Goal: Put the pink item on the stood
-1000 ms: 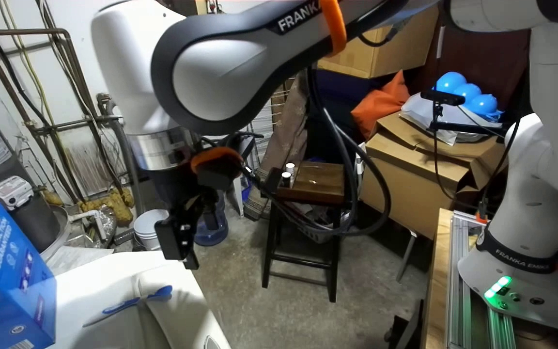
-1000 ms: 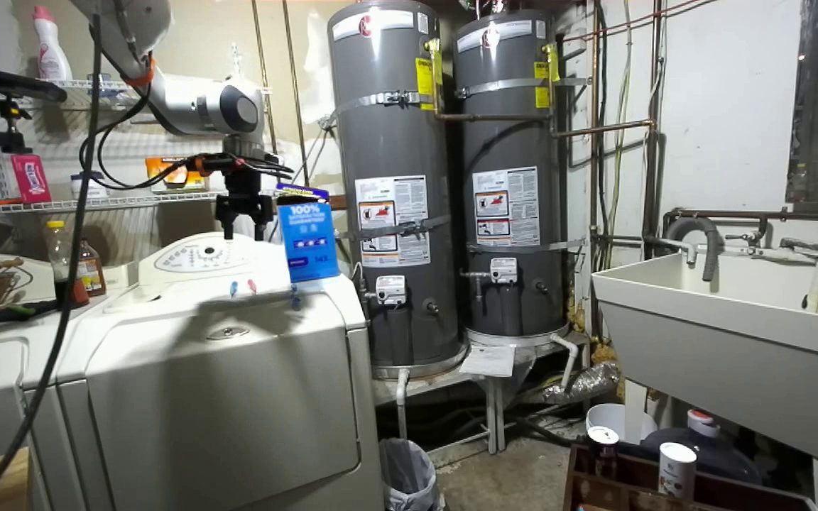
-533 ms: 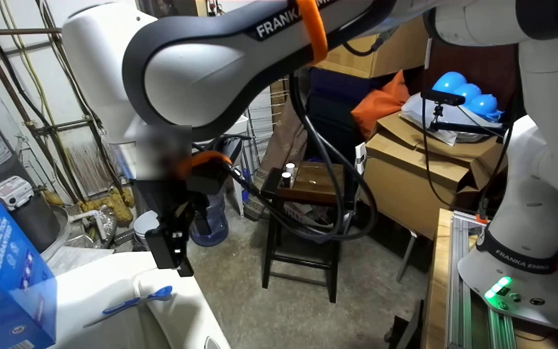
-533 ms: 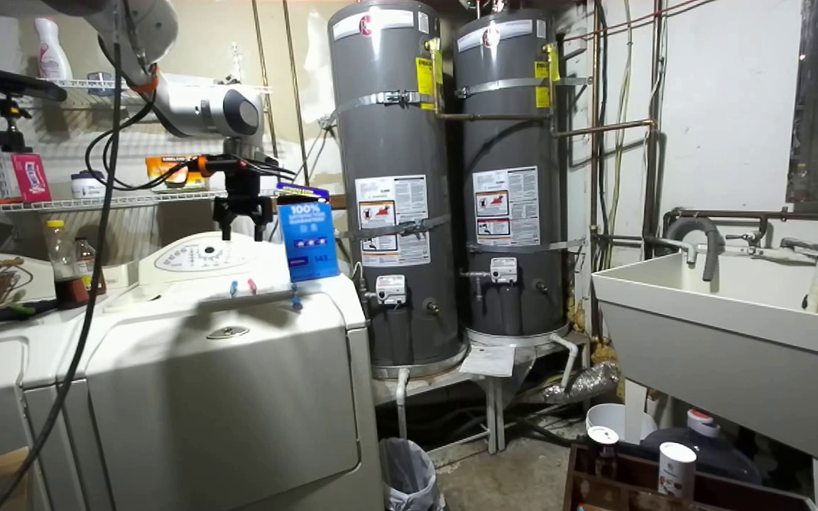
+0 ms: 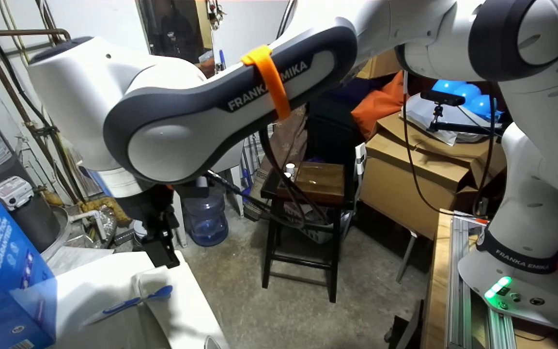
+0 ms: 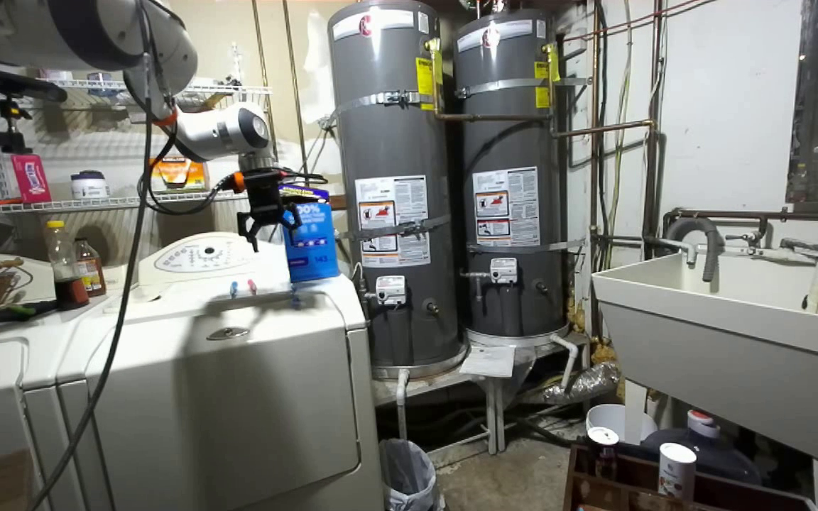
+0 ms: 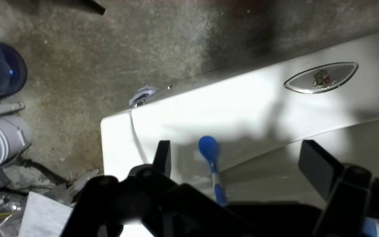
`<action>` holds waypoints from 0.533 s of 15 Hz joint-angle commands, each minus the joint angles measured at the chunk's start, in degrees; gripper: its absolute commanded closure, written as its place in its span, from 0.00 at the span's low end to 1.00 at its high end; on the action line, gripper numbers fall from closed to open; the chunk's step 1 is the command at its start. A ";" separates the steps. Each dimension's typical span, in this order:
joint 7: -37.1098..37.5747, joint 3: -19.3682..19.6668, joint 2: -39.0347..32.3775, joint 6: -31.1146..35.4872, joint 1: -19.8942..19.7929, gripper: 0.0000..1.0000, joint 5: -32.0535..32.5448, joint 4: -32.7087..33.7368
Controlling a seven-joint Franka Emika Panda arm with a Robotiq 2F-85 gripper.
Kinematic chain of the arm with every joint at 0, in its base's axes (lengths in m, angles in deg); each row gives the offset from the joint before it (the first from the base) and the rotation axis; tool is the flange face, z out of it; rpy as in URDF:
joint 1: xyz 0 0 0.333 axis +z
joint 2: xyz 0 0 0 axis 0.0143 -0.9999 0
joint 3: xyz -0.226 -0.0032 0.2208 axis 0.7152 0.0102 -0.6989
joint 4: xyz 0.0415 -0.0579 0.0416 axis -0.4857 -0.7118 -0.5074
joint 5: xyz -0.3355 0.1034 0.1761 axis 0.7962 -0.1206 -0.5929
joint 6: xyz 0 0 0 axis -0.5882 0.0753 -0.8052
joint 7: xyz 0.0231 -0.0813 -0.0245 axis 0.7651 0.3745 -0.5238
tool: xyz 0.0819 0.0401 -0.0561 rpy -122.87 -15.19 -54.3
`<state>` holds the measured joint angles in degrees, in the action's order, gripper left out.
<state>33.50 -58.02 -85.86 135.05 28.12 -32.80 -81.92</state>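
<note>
A small pink spoon-like item lies on the white washer top between a light-blue one and a dark-blue spoon. The pink item does not show in the wrist view. My gripper is open and empty above the washer, right of the pink item in that exterior view. In the wrist view its fingers stand wide apart, with the blue spoon below between them. The gripper also shows in an exterior view. The dark brown stool stands on the floor beyond the washer.
A brown wooden box and small bottles sit on the stool. A tall blue carton stands on the washer beside my gripper. A pink box is on the wire shelf. My arm's cable hangs before the stool.
My arm's upper links have swung lower. The gripper has moved right in an exterior view, towards the blue carton, and has turned. Its fingers stay apart. The spoons have not moved.
</note>
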 commanded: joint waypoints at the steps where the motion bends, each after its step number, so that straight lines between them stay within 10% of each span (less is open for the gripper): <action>1: -6.72 0.38 -7.42 4.46 2.50 0.00 3.01 11.32; 8: -9.36 -0.05 -8.05 8.04 3.73 0.00 1.44 11.13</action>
<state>24.13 -58.07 -93.92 143.10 31.85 -31.36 -70.78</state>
